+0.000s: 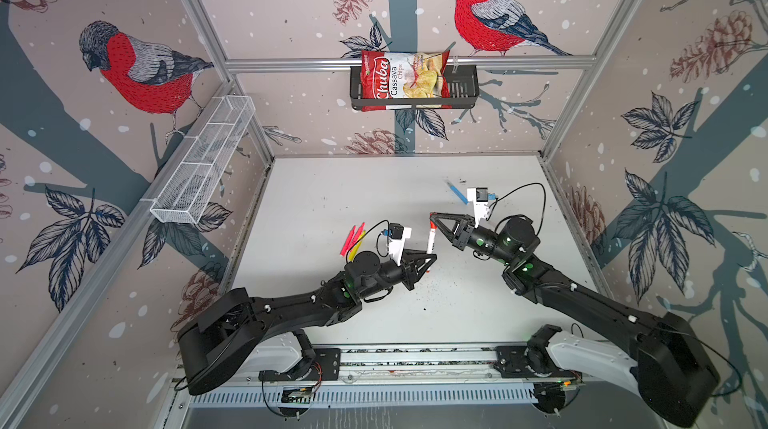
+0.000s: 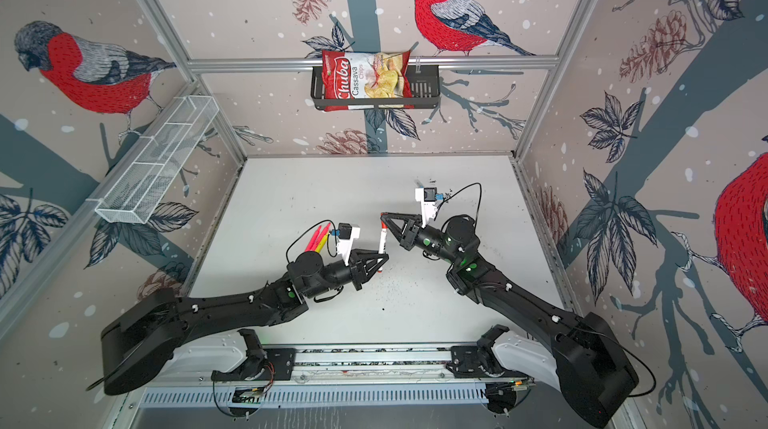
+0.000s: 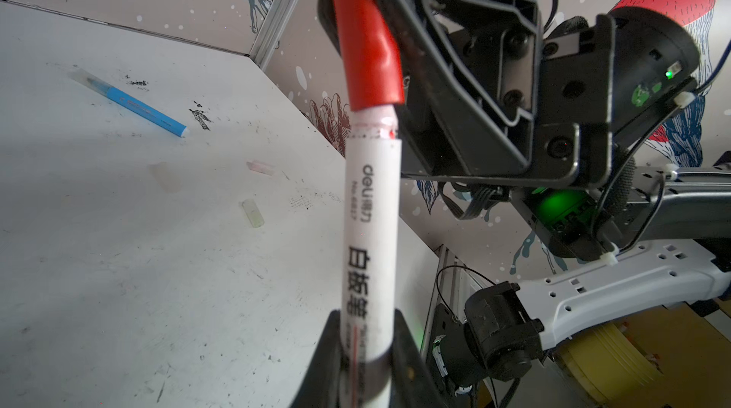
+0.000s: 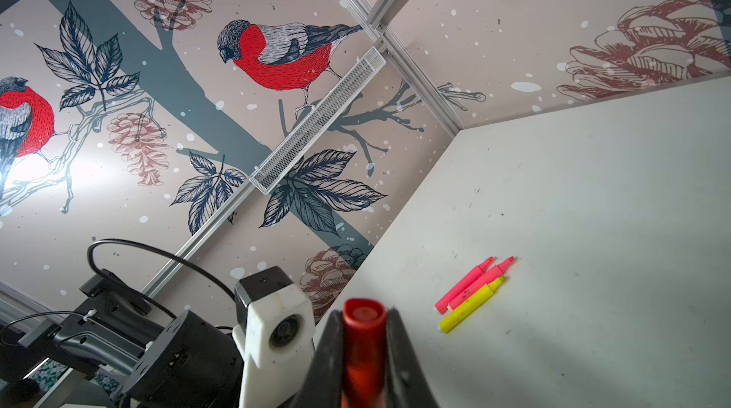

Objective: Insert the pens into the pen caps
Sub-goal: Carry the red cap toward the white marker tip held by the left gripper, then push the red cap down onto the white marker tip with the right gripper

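Left pincer (image 1: 431,258) tight on pen (image 3: 372,228) (with cap (image 3: 368,30))

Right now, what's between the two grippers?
The white pen bridges the gap: left gripper clamps its barrel, right gripper clamps the red cap over its tip. Seen in both top views.

left gripper (image 1: 432,258) clamped; right gripper (image 1: 432,215) clamped; both pointing inward

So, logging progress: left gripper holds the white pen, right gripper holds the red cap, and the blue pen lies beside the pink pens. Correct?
No: a top view shows the blue pen lying far from the pink pens. The rest holds: left gripper on white pen, right gripper on red cap.
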Action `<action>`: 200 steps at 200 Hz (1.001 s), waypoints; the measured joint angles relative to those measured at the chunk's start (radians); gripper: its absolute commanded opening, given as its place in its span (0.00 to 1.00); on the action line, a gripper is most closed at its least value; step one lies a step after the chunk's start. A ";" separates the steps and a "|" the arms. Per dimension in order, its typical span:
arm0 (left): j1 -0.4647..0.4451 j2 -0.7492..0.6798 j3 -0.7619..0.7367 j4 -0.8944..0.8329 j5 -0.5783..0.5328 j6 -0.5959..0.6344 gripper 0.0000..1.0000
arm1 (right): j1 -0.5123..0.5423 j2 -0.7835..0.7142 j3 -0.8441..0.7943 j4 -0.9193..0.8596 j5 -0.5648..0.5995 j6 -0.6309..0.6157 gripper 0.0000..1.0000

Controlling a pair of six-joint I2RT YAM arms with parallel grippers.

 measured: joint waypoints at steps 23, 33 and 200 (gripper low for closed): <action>-0.001 -0.003 -0.001 0.013 0.001 -0.008 0.00 | 0.021 -0.007 -0.006 0.016 0.029 -0.005 0.10; -0.001 -0.006 -0.003 0.026 -0.001 -0.014 0.00 | 0.031 -0.008 -0.006 0.018 0.038 -0.018 0.10; 0.021 -0.067 -0.018 -0.003 0.042 -0.029 0.00 | 0.148 -0.065 -0.026 -0.012 0.220 -0.130 0.09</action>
